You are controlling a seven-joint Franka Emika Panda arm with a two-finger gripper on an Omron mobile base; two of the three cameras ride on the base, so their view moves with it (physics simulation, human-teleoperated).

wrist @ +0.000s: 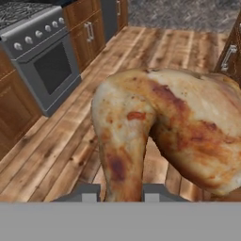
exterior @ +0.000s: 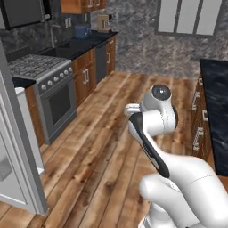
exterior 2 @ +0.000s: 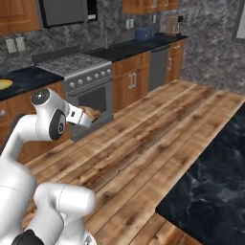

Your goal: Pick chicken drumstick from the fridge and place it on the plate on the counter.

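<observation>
The chicken drumstick is held clamped in the gripper, its narrow end pinched between the two finger tips and its broad golden-brown body projecting forward. In the right base view the drumstick is seen at the end of the arm, carried in mid-air above the wooden floor, in front of the grey gas stove. The step in hand is judged to be the carry toward the plate, whose yellow rim is glimpsed at the left edge on the black counter beside the stove.

For a clean carry, the grip should be kept firm and the wrist level, since the heavy end overhangs the fingers and may pivot. The piece should be lifted above counter height before it is swung over the edge. The fridge stands close on the left, its door edge beside the arm's sweep. The stove front and its knobs lie along the likely path; a second dark counter lies to the right.
</observation>
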